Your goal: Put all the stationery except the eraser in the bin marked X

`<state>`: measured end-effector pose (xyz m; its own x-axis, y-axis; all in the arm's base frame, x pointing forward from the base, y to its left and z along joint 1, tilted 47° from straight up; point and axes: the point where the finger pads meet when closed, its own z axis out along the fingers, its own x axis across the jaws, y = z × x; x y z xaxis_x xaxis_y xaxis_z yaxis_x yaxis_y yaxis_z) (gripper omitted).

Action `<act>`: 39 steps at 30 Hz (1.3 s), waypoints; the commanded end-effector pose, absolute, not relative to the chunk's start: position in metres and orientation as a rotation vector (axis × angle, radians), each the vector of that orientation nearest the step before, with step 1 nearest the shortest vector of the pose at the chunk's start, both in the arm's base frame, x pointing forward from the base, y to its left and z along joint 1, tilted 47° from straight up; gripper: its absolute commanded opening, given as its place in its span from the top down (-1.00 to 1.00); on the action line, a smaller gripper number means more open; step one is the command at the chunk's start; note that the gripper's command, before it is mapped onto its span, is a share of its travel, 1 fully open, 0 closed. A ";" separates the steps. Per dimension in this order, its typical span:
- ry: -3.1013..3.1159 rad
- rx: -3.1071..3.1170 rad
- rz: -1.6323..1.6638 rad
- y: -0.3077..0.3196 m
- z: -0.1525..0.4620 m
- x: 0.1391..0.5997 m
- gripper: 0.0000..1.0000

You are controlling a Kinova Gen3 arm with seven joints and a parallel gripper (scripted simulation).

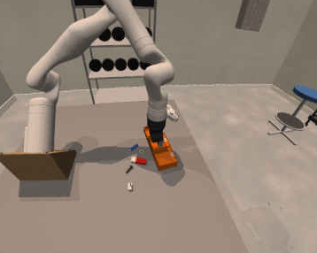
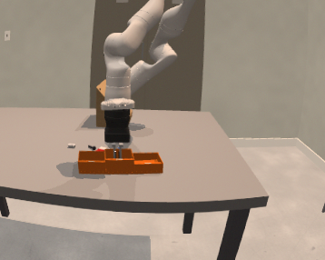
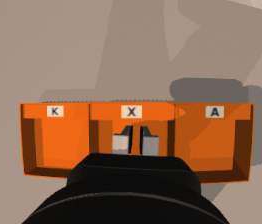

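The arm [image 1: 158, 77] [image 2: 118, 68] reaches over the bench [image 1: 100, 221] [image 2: 193, 177] [image 3: 41, 50] and points its gripper [image 1: 160, 144] [image 2: 118, 155] [image 3: 136, 135] down into the X bin [image 1: 165, 149] [image 2: 119, 165] [image 3: 107, 112], the middle compartment of the orange row. The fingers stand slightly apart, with a narrow strip of orange visible between them from the wrist; their tips are below the bin's rim. The K bin [image 3: 56, 137] and A bin [image 3: 206, 140] adjoin it on either side. The gripper hides part of the middle bin's floor, so I cannot tell all that lies there.

The row stands near the bench's right edge in the top view. Between it and the arm's base lie a blue piece [image 1: 134, 147], a small ring [image 1: 140, 152], a red-and-white block [image 1: 141, 161] [image 2: 101, 149] and a dark, slender piece [image 1: 129, 169] [image 2: 92, 147]. A small white item [image 1: 130, 187] [image 2: 71, 145] sits apart from these, toward the near edge. The white shape near the far right corner is part of the arm's wrist. The loose pieces are on the bench, outside the bins, but are too small to tell which are stationery.
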<state>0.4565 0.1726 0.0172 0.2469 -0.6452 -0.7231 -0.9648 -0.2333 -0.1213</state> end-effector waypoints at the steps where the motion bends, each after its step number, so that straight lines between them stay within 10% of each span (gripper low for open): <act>1: 1.465 -1.957 0.739 0.173 0.017 0.457 0.39; 39: 1.472 -1.957 0.740 0.137 0.048 0.461 0.39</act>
